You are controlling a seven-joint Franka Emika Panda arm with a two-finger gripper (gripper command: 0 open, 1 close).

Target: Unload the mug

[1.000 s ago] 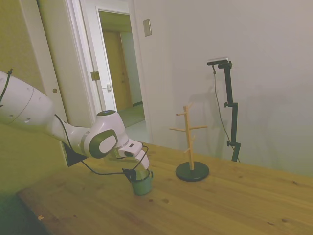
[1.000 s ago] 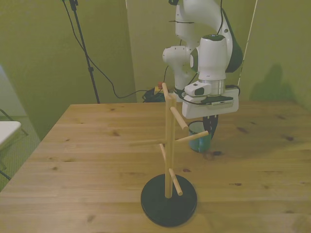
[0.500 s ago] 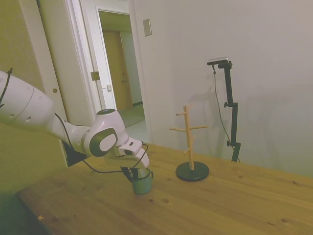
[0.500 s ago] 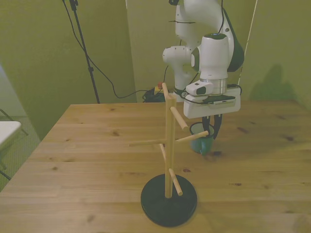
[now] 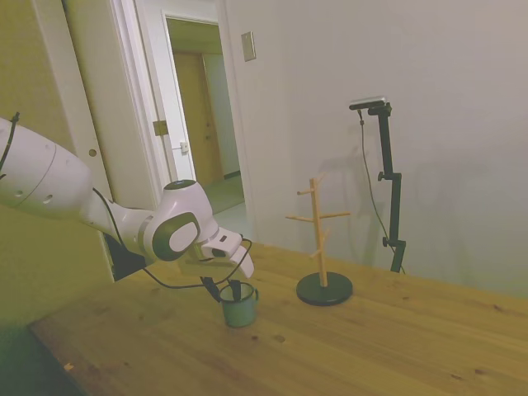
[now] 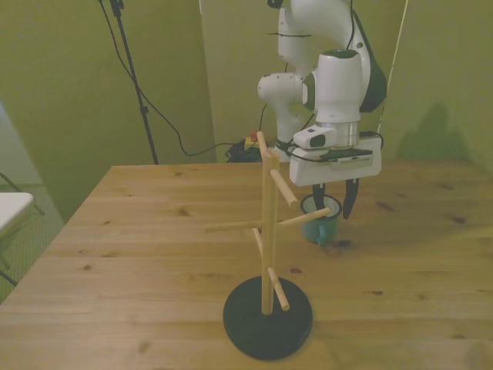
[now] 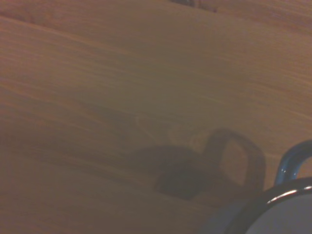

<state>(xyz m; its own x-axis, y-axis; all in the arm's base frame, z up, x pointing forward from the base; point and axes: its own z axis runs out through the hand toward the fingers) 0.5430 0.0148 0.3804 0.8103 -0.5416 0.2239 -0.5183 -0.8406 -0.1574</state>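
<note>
Front view, mug (image 6: 319,226) upright, hand (image 6: 333,202) spread above

My arm (image 6: 339,85) is white with grey joints. The mug (image 5: 238,306) looks teal with a dark rim. The peg rack (image 6: 267,231) is pale wood on a black base. The table (image 6: 139,254) is knotty pine.

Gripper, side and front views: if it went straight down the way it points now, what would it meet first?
Probably the mug: the open gripper hangs just over its rim, fingers pointing down. One finger may pass outside the wall to the table; depth is unclear.
</note>
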